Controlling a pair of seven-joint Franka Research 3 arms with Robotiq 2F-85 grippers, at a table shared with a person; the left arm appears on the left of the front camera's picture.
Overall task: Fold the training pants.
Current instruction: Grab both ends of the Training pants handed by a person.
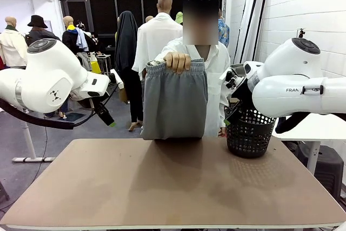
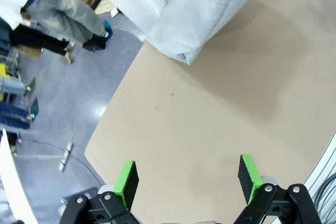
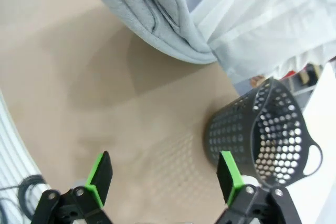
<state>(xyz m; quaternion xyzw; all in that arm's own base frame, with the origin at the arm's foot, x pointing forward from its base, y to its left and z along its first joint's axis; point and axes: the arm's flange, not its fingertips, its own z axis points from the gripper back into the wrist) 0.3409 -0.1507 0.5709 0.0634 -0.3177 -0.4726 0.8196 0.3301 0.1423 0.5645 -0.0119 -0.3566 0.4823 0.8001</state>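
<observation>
Table [image 1: 162, 187] meets at its far edge the lower end of the training pants [image 1: 174, 106], hung long axis vertical from the person's hand [image 1: 177, 61], straight ahead of the left gripper [image 2: 186, 179] and right gripper [image 3: 165, 177], both released above the table's sides, neither judged clearly nearer.

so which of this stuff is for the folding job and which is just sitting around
For the job:
- pants, held up by the person's hand at the far edge of the table
- left gripper, open above the table
- right gripper, open above the table

Just lying about:
- basket, black, standing on the table's right side
</observation>
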